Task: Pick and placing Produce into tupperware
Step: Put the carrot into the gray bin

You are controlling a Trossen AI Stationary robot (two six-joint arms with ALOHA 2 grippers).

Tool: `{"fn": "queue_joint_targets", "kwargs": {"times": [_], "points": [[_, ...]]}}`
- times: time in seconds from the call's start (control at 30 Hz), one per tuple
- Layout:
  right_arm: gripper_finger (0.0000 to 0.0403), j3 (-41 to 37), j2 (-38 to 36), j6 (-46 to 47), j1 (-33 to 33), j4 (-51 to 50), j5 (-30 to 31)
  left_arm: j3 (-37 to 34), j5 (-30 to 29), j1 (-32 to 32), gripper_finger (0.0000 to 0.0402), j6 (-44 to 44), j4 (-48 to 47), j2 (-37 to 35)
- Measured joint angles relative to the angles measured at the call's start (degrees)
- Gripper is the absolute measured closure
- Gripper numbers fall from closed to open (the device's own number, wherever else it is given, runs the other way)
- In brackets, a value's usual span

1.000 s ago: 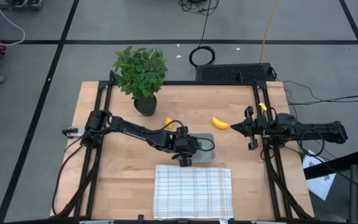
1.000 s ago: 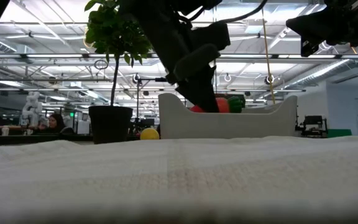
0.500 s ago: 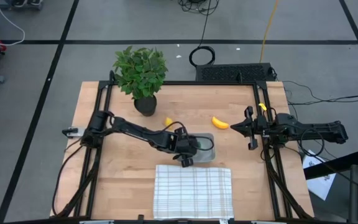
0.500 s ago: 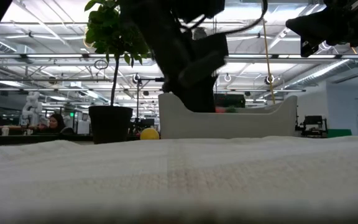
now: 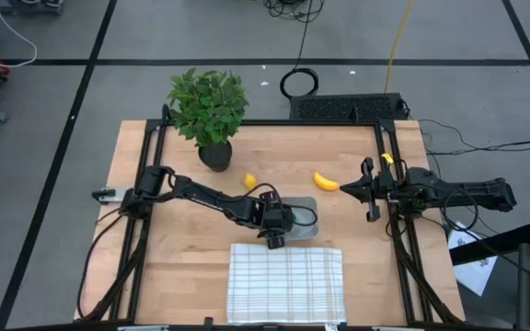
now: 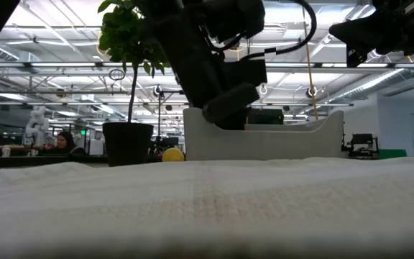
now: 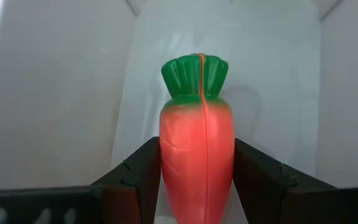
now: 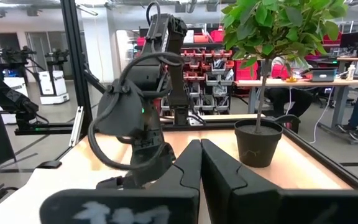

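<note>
My left gripper (image 7: 196,152) is shut on the orange carrot (image 7: 197,168), whose green top (image 7: 194,74) points away from the wrist. It reaches down inside the translucent tupperware (image 5: 306,221), whose pale wall (image 6: 264,142) hides the carrot in the low view. The left gripper (image 5: 279,227) covers the tupperware's left part. The yellow banana (image 5: 326,181) and the small lemon (image 5: 249,181) lie on the table farther back. My right gripper (image 5: 348,188) is shut and hovers right of the banana, touching nothing. My left gripper pinches the carrot's orange body (image 7: 197,186), below the green top, between its two fingers (image 7: 138,180), one on each side. The carrot lies along the fingers, with its green end sticking out past their tips over the tupperware's floor (image 7: 229,37). Whether it touches the floor, I cannot tell.
A potted plant (image 5: 208,110) stands at the table's far left, behind the lemon. A white grid-striped cloth (image 5: 285,280) lies on the near side of the tupperware and fills the low view's foreground (image 6: 207,201). Bare wood lies left of the cloth.
My left gripper has gone down into the tupperware with the carrot. A second ago the orange and green showed above the container's wall in the low view; now the wall hides them. The right arm has kept still.
</note>
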Motion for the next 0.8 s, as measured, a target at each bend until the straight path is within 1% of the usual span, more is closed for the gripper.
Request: {"fn": "queue_joint_targets", "kwargs": {"times": [0.4,0.5,0.67,0.8], "points": [[0.0403,0.0,0.0,0.0,0.0,0.0,0.0,0.0,1.0,0.4,0.0230,-0.4,0.2,-0.1],[0.0403,0.0,0.0,0.0,0.0,0.0,0.0,0.0,2.6,0.8,0.0220,-0.4,0.3,-0.1],[0.0403,0.0,0.0,0.0,0.0,0.0,0.0,0.0,2.8,1.0,0.0194,-0.2,0.3,-0.1],[0.0403,0.0,0.0,0.0,0.0,0.0,0.0,0.0,2.9,1.0,0.0182,0.1,0.4,-0.1]]}}
